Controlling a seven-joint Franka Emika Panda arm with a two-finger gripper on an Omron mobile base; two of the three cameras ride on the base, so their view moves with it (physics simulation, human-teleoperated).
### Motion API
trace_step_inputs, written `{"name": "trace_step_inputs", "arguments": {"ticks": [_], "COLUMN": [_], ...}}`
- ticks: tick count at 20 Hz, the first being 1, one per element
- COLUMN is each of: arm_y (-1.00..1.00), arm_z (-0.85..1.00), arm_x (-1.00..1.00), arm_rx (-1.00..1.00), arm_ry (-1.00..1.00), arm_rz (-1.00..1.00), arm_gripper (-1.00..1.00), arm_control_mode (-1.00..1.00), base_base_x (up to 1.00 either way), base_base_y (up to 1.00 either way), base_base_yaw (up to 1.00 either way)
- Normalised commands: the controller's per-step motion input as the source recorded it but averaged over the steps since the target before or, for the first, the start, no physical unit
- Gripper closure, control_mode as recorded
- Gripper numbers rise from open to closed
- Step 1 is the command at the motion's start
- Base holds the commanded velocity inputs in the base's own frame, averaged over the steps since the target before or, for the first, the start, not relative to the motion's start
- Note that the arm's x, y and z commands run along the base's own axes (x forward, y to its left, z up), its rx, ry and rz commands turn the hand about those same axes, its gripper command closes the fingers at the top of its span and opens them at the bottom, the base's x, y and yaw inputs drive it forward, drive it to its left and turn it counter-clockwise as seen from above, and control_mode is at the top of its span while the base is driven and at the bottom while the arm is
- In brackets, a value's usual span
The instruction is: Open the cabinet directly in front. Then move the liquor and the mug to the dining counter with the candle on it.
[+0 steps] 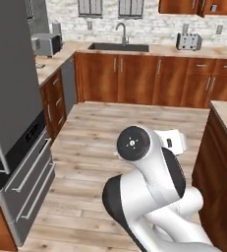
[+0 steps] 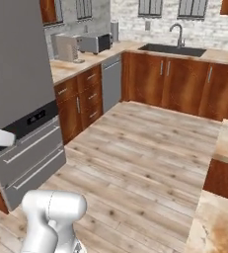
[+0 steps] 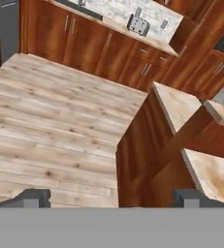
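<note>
Hanging over the pale plank floor with nothing between them, the two dark fingers stood wide apart, while the beige marble-look dining surface with rust-orange veins on its reddish wooden base lay at four o'clock in the hand view.

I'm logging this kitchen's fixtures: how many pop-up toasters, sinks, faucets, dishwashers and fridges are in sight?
pop-up toaster: 1
sink: 1
faucet: 1
dishwasher: 1
fridge: 1
Total: 5
</note>
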Motion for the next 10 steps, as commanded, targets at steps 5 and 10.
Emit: {"name": "trace_step_inputs", "arguments": {"ticks": [5,10], "arm_y": [0.0,0.0], "arm_z": [0.0,0.0], "arm_x": [0.0,0.0], "arm_rx": [0.0,0.0], "arm_ry": [0.0,0.0], "arm_rz": [0.0,0.0], "arm_gripper": [-1.0,-1.0], "arm_control_mode": [1.0,1.0], "base_base_x": [1.0,1.0], "base_base_y": [-0.02,0.06], "base_base_yaw": [-0.23,-0.3]}}
